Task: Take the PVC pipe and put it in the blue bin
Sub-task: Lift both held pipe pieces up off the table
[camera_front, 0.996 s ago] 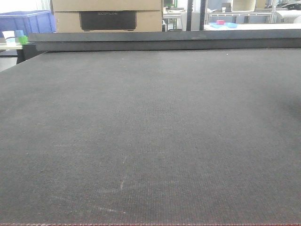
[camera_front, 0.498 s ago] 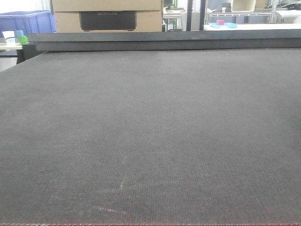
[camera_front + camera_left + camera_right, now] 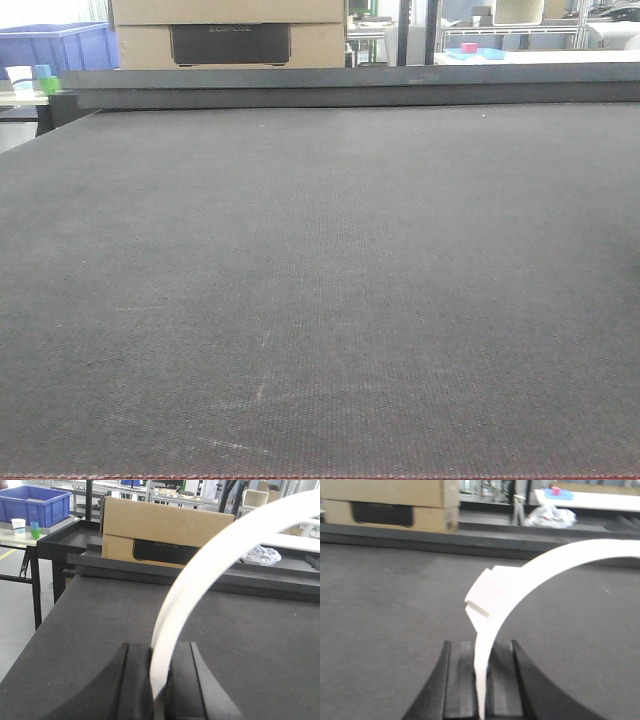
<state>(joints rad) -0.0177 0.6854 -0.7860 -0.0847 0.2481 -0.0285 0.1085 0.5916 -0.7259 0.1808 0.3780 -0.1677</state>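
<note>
In the right wrist view, my right gripper (image 3: pixel 481 680) is shut on the lower end of the PVC pipe (image 3: pixel 545 567), a white curved piece with a flat block-like tab (image 3: pixel 487 592) just above the jaws. It arcs up and off to the right. My left gripper (image 3: pixel 159 680) is shut on a longer, smooth white arc strip (image 3: pixel 200 565) that sweeps up to the right. The blue bin (image 3: pixel 35 502) stands on a side table far to the left, and shows as the blue bin (image 3: pixel 60 45) in the front view. Neither gripper nor either white piece shows in the front view.
A dark felt table (image 3: pixel 320 280) fills the front view, with a raised black ledge (image 3: pixel 350 85) along its far edge. A cardboard box (image 3: pixel 165 530) stands behind the ledge. A crumpled plastic bag (image 3: pixel 550 517) lies at the back right. Small cups (image 3: pixel 25 527) stand near the bin.
</note>
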